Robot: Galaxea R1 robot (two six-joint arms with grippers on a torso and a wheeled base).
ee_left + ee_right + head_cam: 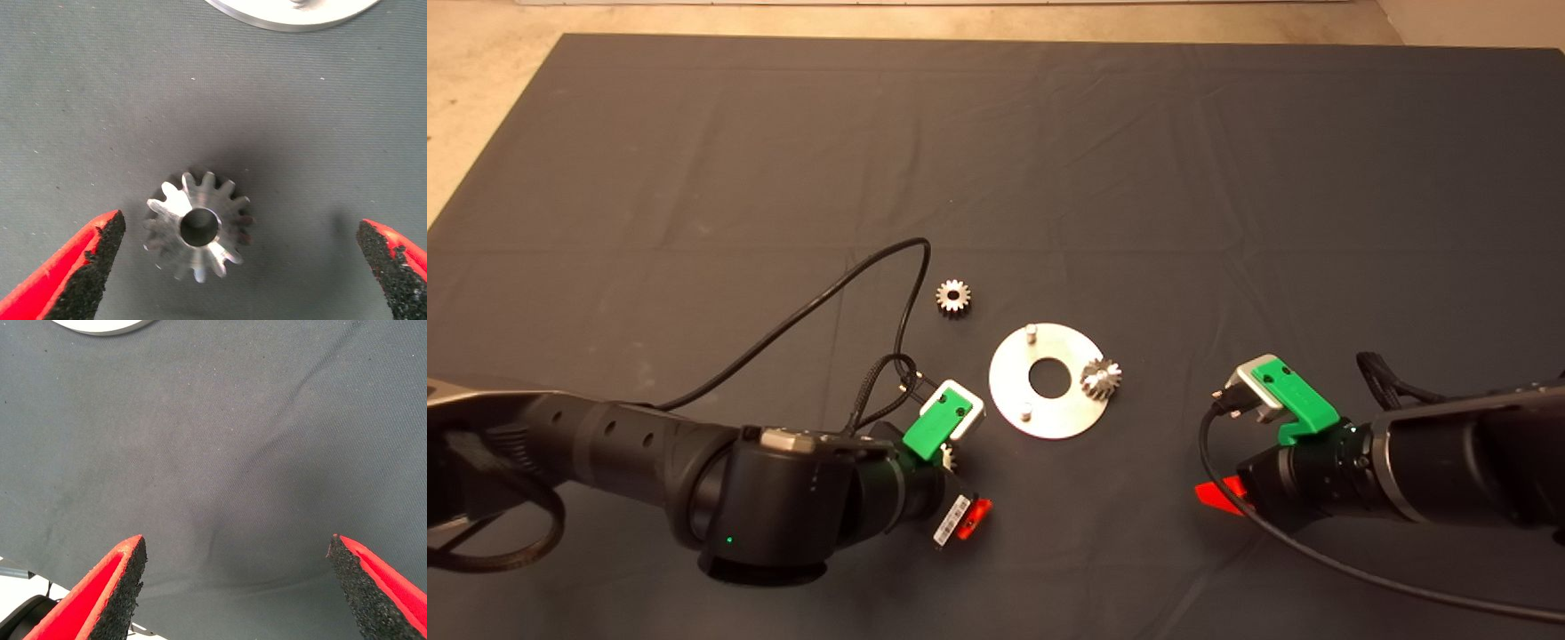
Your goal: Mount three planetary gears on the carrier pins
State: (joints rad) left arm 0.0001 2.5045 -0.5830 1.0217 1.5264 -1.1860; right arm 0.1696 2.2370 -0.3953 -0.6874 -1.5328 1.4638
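Observation:
The silver carrier disc (pixel 1016 380) lies mid-mat with two bare carrier pins (pixel 1032 332) (pixel 1026 412) standing on it. One planetary gear (pixel 1101 378) rests tilted at the disc's right rim and hides whatever is under it. A second gear (pixel 953 298) lies loose on the mat, up and to the left of the disc. A third gear (pixel 198 227) lies on the mat between the fingers of my open left gripper (pixel 240 267) (pixel 960 484), touching neither pad, just left of and below the disc (pixel 293 13). My right gripper (pixel 1227 471) (pixel 237 580) hangs open over bare mat to the right of the disc.
A black cable (pixel 845 289) loops from the left wrist across the mat toward the loose gear. The dark mat (pixel 1227 178) stretches wide behind and to both sides. Pale floor (pixel 480 107) borders it at the far left. The disc's edge (pixel 100 325) shows in the right wrist view.

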